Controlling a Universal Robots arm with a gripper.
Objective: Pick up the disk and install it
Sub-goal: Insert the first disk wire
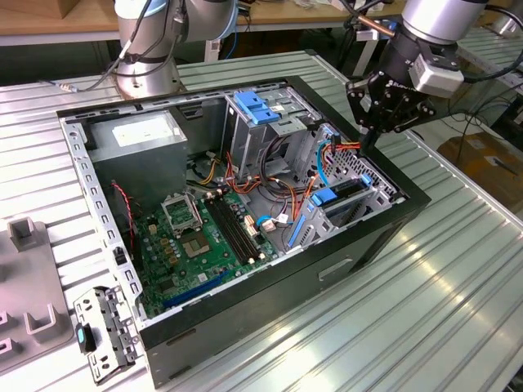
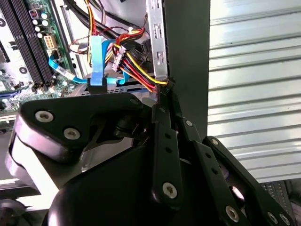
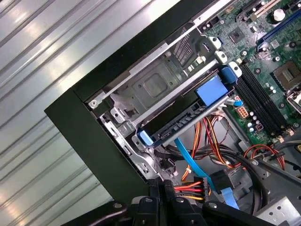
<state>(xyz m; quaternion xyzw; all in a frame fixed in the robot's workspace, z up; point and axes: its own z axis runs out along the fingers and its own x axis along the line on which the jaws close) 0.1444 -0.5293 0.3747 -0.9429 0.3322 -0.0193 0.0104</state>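
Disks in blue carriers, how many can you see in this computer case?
1. The disk sits in the drive cage at the corner of the computer case nearest the tool. Others may be hidden inside the cage.

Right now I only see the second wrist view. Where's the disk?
Observer: In the first wrist view the disk lies in the cage slot.
Operator: And the gripper?
Observer: In the exterior view the gripper hangs by the case rim on the exterior view's right, apart from the disk.
Operator: Anything outside the case?
Observer: A metal plate lies beside it on the exterior view's left.
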